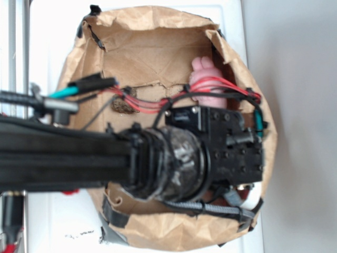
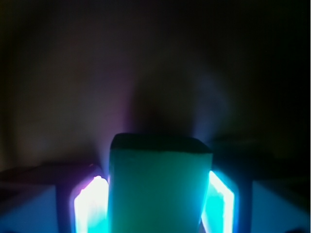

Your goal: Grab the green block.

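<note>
Robot lab, exposed wiring (image 1: 158, 103), paper-lined bin (image 1: 158, 232)

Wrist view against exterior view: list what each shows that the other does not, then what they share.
Only the wrist view: the green block upright between the pincer fingers, which glow on both sides of it. Only the exterior view: the brown paper bag, pink plush toy, a brown lumpy piece, red wires and the arm. Shared: only the robot itself; the block is hidden outside.

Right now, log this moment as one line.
end effector: shut on green block | site: paper bag | pink plush toy: untouched
</note>
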Available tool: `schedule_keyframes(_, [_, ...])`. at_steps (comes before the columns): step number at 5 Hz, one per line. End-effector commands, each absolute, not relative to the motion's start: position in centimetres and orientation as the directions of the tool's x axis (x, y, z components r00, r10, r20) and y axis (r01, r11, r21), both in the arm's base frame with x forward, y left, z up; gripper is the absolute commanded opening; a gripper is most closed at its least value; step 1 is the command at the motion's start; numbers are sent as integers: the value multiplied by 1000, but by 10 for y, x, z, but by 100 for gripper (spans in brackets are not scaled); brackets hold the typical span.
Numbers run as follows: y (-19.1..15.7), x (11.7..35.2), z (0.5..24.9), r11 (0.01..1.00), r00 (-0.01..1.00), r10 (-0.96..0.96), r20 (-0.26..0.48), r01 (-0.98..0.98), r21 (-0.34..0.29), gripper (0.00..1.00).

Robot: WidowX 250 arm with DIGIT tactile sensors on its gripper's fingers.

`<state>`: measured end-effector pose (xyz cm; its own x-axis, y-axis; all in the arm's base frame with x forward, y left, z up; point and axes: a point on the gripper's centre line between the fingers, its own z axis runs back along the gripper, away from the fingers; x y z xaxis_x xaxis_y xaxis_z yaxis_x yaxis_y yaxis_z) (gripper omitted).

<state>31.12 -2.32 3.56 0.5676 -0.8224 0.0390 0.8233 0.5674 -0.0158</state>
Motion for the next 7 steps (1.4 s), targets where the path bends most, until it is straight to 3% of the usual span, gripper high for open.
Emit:
schedule_keyframes(1, [-10, 301, 107, 790, 796, -601, 69, 579, 200, 0])
schedule_keyframes(2, [-3, 301, 116, 832, 841, -538, 64, 517, 204, 0])
schedule_keyframes(3, [16, 300, 144, 916, 929, -368, 48, 353, 192, 0])
schedule_keyframes(5, [47, 289, 179, 972, 974, -199, 112, 181, 151, 0])
schedule_keyframes(7, [56, 278, 189, 977, 964, -191, 182, 169, 131, 0])
